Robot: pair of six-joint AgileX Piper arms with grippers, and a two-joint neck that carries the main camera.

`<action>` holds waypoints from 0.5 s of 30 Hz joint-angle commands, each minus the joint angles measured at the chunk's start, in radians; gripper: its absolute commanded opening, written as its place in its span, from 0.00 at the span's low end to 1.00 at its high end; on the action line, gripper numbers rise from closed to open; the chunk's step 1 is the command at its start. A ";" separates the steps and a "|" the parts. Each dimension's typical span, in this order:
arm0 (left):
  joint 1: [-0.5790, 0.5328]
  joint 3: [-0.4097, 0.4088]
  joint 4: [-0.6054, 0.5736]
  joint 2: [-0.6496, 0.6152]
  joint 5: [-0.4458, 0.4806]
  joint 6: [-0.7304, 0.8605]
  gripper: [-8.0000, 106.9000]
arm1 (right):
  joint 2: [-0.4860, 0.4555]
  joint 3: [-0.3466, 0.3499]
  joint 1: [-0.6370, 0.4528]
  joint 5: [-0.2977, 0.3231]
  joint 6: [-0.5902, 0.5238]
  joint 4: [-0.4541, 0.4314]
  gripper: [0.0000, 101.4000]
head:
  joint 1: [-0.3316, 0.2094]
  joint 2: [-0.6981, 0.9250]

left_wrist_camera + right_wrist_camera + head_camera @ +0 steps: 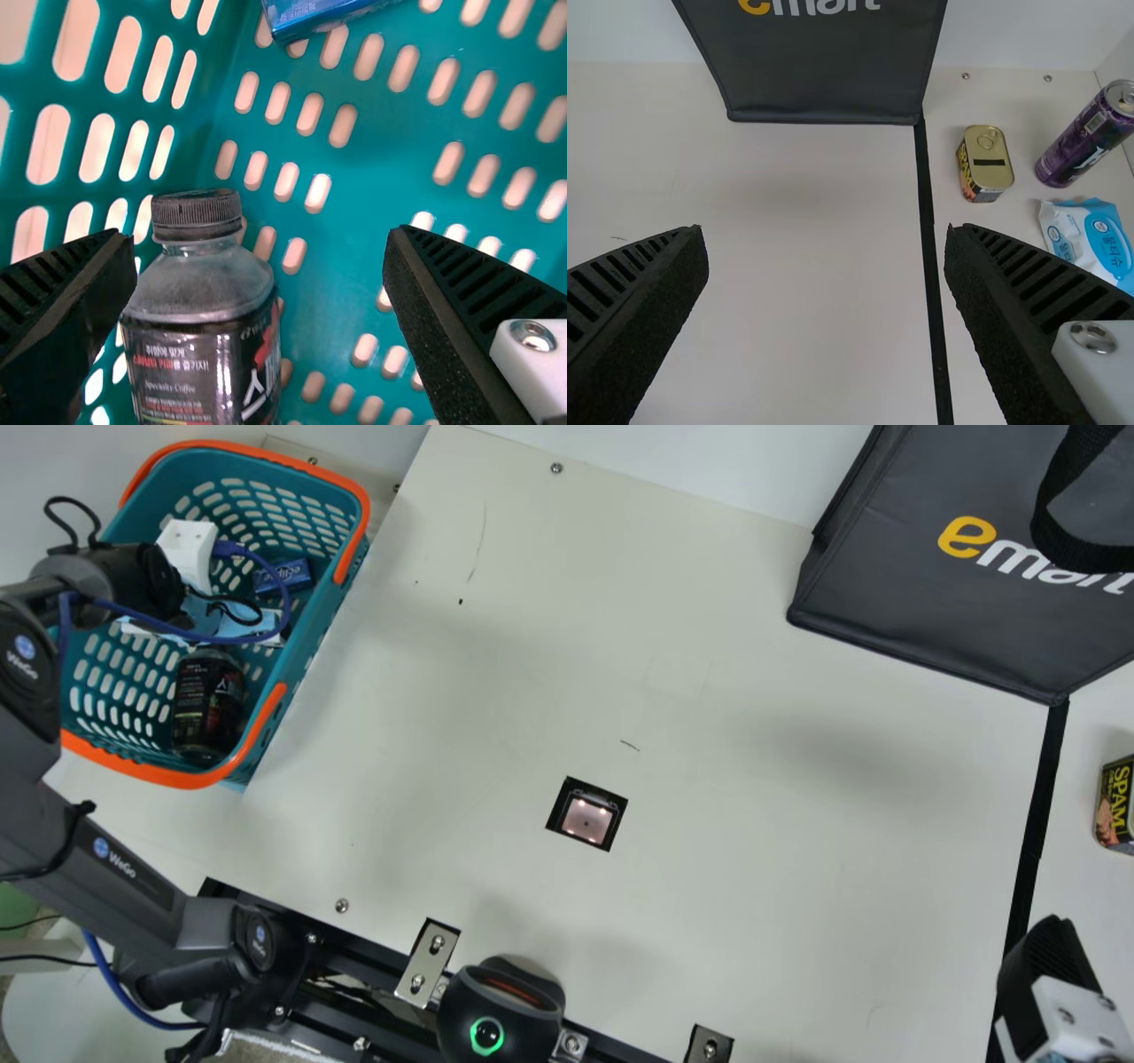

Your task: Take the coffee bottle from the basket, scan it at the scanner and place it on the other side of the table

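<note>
Spread wide, the left gripper (261, 237) hangs over the basket (189, 780) holding the coffee bottle (199, 345) — likely slick and firm, its fill hard to tell, best clasped mid-body — while the right gripper (824, 235) gapes.

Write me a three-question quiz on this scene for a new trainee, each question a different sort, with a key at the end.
1. Multiple choice: where is the coffee bottle?
A) Inside the dark bag
B) In the basket
C) In the right gripper

2. True or false: the left gripper is open and has not gripped the bottle.

3. Fill in the blank: on the table, a black ____ runs between the scanner window and the tin.

Key: 1. B; 2. True; 3. strip
</note>
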 commanded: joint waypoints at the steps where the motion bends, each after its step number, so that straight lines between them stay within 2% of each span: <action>1: -0.002 0.003 0.030 0.006 -0.009 -0.021 0.85 | 0.000 0.000 0.000 0.000 0.000 0.000 0.94 | -0.029 0.004; 15: -0.011 -0.011 0.149 0.074 -0.051 -0.131 0.85 | 0.000 0.000 0.000 0.001 0.000 0.000 0.94 | -0.029 0.004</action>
